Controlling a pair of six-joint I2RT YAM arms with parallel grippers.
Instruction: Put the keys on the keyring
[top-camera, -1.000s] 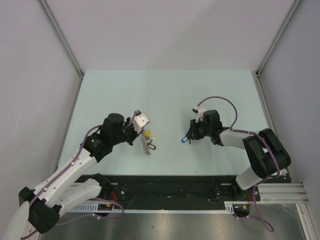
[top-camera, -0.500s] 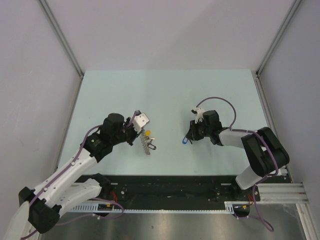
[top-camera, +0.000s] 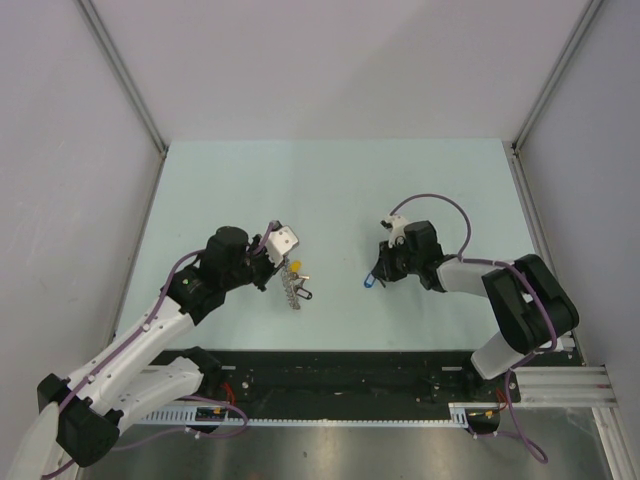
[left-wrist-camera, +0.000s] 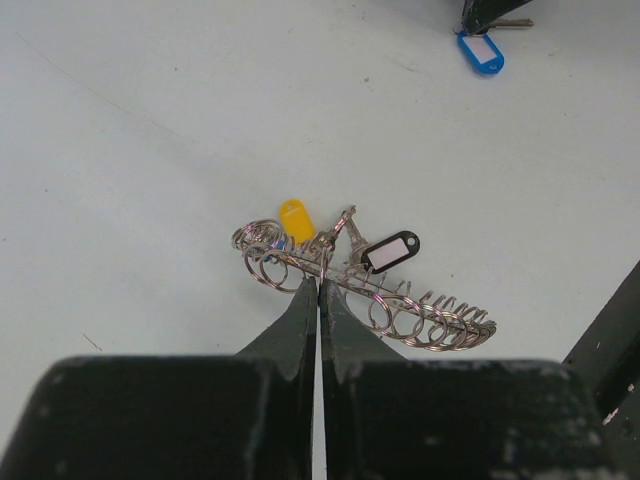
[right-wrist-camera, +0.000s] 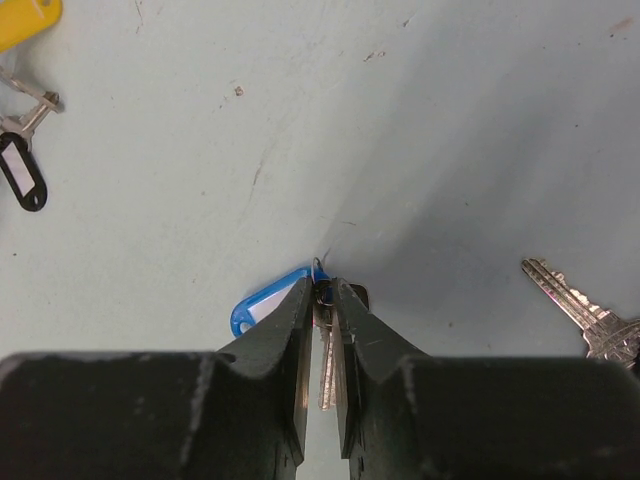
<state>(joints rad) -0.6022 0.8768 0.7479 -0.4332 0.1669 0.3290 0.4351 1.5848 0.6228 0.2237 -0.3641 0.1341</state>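
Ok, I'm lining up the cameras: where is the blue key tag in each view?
Top external: blue key tag right of centre.
Left wrist: top right corner.
Right wrist: bottom centre, slightly left.
Shared landmark: the yellow tag, left of it everywhere.

Bright, even light from above; soft faint shadows on the table. Wrist views blur along the bottom edge.

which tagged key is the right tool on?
The blue-tagged key, its blade inside the right tool. The yellow tag and black tag lie by the keyring at the left tool.
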